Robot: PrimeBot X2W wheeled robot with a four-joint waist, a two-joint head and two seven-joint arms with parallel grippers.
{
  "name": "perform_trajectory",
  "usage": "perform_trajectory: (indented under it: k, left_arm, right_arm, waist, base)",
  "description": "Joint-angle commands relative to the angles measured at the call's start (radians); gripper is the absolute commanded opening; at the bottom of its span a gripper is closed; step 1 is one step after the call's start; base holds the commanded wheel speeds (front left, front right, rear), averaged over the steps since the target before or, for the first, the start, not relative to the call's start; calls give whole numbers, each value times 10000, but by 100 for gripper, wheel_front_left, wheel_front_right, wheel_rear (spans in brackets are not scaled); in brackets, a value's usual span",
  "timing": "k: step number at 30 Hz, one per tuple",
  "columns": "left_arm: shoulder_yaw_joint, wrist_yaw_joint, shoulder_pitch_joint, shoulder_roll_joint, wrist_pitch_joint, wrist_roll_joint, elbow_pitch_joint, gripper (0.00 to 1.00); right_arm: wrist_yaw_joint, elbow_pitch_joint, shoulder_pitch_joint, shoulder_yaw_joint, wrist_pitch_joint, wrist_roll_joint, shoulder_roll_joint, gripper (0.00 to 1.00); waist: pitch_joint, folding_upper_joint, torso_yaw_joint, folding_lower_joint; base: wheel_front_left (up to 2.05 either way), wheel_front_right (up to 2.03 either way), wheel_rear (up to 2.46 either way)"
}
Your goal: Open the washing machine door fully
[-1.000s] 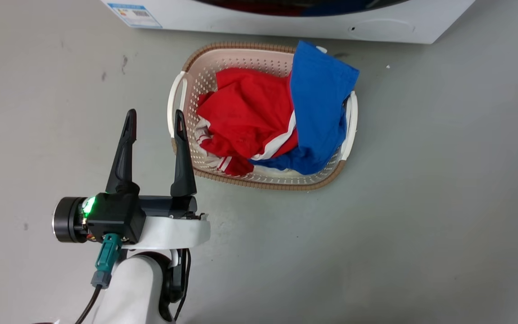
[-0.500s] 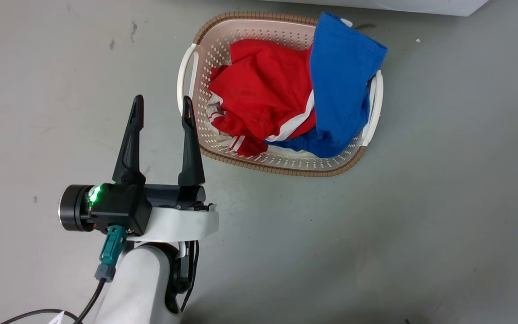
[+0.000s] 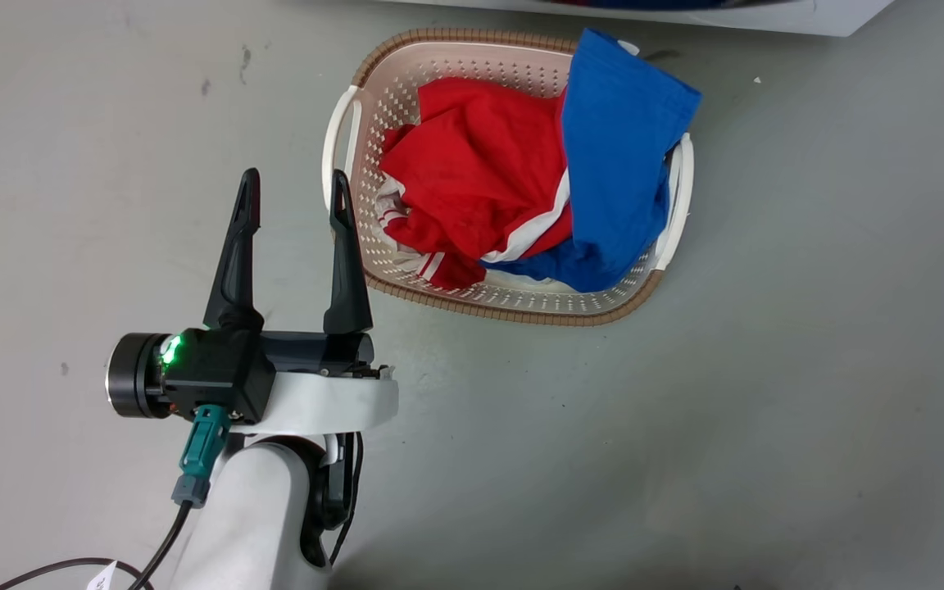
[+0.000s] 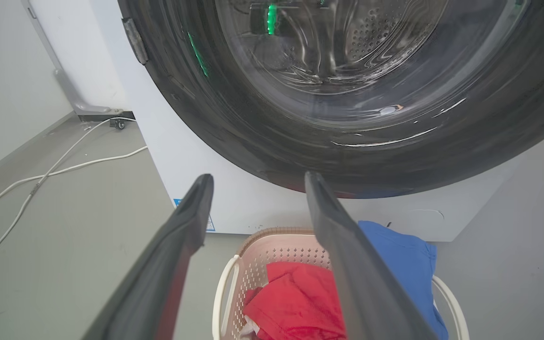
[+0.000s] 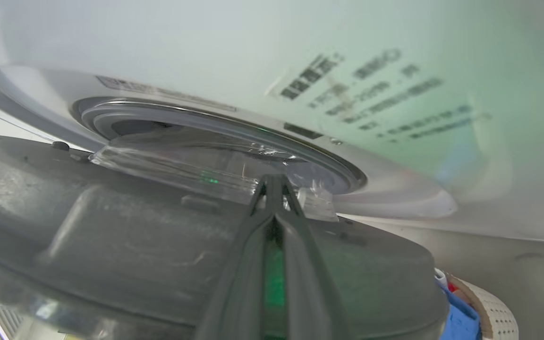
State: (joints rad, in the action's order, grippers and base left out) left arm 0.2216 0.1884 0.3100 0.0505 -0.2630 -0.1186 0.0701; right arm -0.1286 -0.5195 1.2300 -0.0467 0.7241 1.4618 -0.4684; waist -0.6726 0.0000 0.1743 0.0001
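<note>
One door [image 4: 262, 141], a glossy black round disc with a clear glass centre, hangs ajar on the one white machine [image 4: 234, 208]. Its face points outward above one basket [image 3: 456, 37], and its glass bulges toward the machine. The right gripper [image 5: 274, 182] has its fingers pressed together at the door's grey inner side. The left gripper [image 3: 296, 178] is spread wide and empty.

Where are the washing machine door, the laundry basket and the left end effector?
washing machine door [image 4: 234, 137], left wrist view, black ring.
laundry basket [image 3: 456, 36], head view, far rim.
left end effector [image 3: 296, 176], head view, between fingertips.
</note>
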Motion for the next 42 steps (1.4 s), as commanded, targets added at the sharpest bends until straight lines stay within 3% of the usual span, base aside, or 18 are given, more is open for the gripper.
perform_trajectory:
  k: [1,26,42]
  left_arm:
    - [-31,-19,32,-3,-28,16,-8,100]
    - [-436,-286,-649,1,-28,281,-181,100]
    - [-553,-362,-1240,1,-28,377,-420,100]
  right_arm:
    - [-39,229,-192,-317,222,111,388,0]
    - [-34,3718,-4385,-636,1089,981,524,0]
    - [-36,5252,-6797,-1362,994,1129,1340,0]
  waist:
    - [42,0,-46,-1]
    - [1399,0,-490,-1]
    - [2553,0,-495,-1]
  base:
    - [0,0,0]
    - [0,0,0]
    - [0,0,0]
